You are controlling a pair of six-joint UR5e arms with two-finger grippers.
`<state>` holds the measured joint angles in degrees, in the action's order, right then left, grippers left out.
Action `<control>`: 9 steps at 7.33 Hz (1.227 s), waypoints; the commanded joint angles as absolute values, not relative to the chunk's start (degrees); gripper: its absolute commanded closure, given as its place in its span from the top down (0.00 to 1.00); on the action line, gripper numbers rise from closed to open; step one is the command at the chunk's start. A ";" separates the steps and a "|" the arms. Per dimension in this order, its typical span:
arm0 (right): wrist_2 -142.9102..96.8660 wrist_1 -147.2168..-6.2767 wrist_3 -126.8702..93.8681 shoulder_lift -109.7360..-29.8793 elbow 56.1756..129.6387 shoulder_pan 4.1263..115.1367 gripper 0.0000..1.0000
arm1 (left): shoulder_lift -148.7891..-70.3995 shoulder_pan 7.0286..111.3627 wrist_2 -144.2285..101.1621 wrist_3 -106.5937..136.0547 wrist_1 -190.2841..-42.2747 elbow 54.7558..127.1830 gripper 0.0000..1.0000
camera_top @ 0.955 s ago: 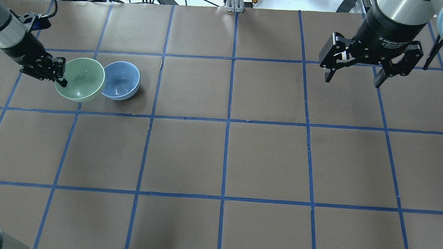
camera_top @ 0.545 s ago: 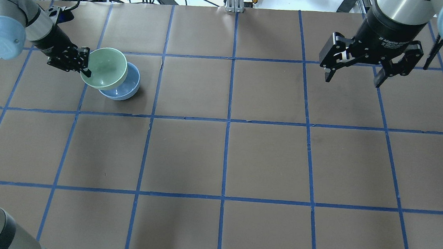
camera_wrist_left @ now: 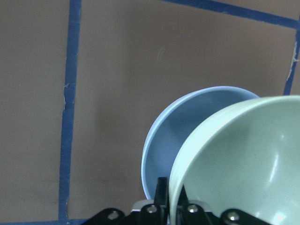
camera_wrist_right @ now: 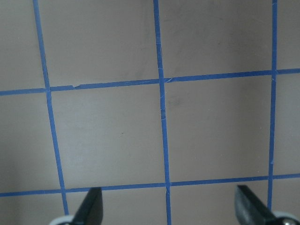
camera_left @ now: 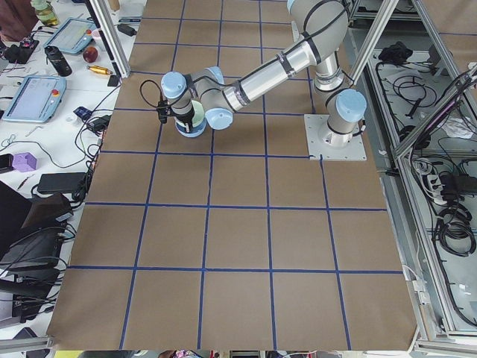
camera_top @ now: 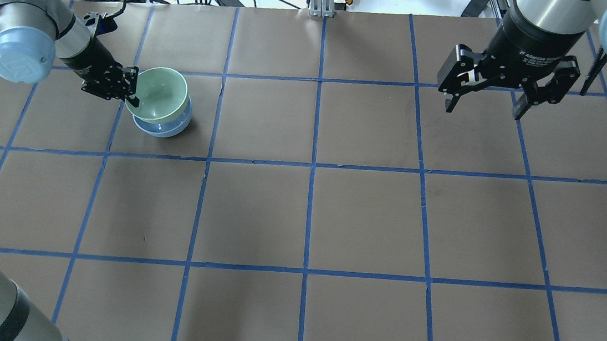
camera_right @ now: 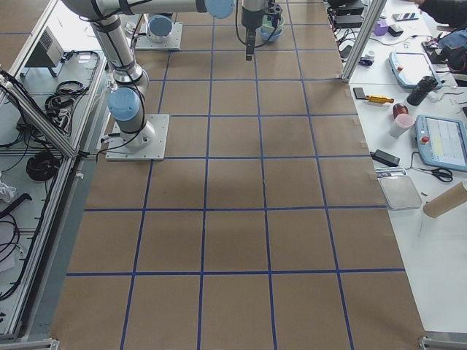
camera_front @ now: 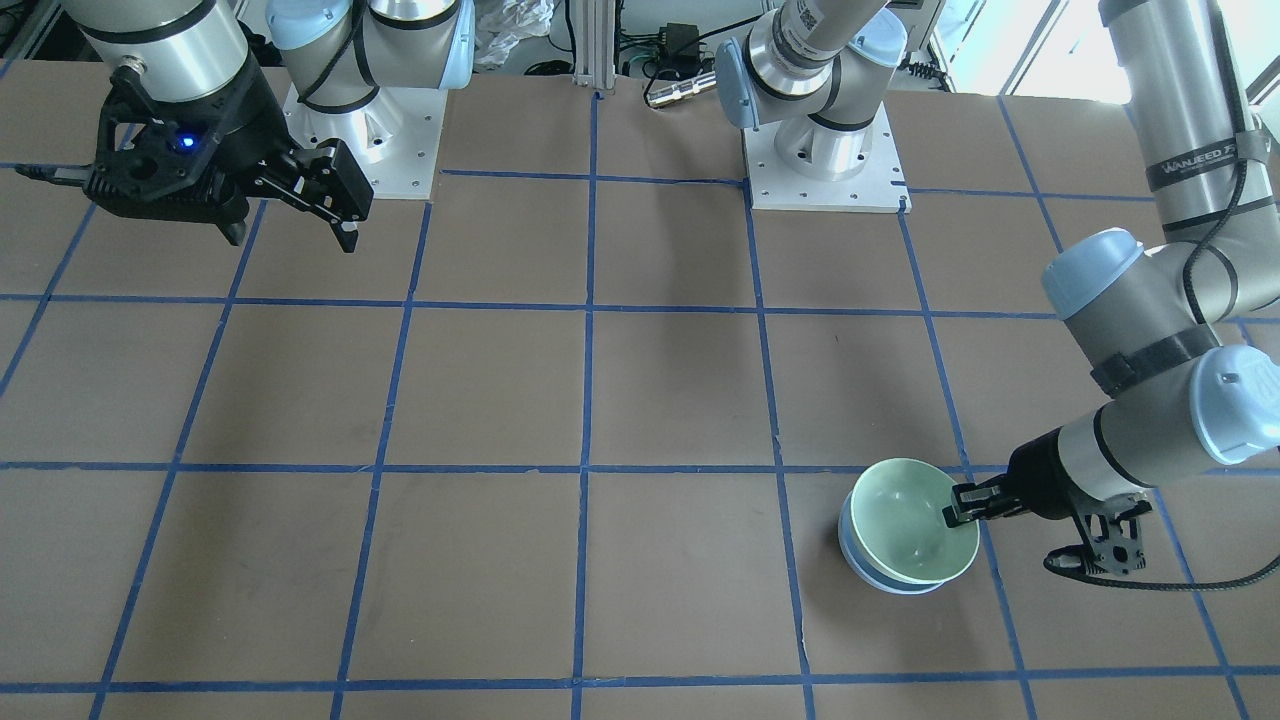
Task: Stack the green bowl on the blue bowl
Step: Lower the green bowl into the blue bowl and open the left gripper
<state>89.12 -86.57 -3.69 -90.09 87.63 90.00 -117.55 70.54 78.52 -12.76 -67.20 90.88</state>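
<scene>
The left gripper point(camera_top: 132, 99) pinches the green bowl point(camera_top: 159, 94) at its rim; the right gripper point(camera_top: 483, 112) is wide open. The left wrist view shows best the blue bowl point(camera_wrist_left: 187, 124) beneath, offset.

Look at that left arm point(camera_front: 1180, 90): silver-grey tubing, pale blue joint caps point(camera_front: 1245, 400), black bands with white lettering, a black cable point(camera_front: 1170, 587) looping off the wrist. Your right gripper point(camera_top: 483, 111) is matte black and blocky, white print on its collar, a blue light point(camera_front: 183, 141) glowing. Square white base plates point(camera_front: 780, 195), screws showing.
</scene>
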 commanded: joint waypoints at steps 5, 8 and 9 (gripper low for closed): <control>89.12 -86.57 -3.69 -90.09 87.71 90.00 1.00 | -115.51 71.01 80.07 -12.75 -67.05 90.62 0.87; 89.12 -86.66 -3.69 -90.09 87.63 90.00 1.00 | -106.04 78.03 87.10 -7.25 -76.34 88.68 0.97; 89.12 -86.57 -3.69 -90.09 87.63 90.00 1.00 | -102.25 79.79 86.93 -4.77 -79.07 88.68 0.99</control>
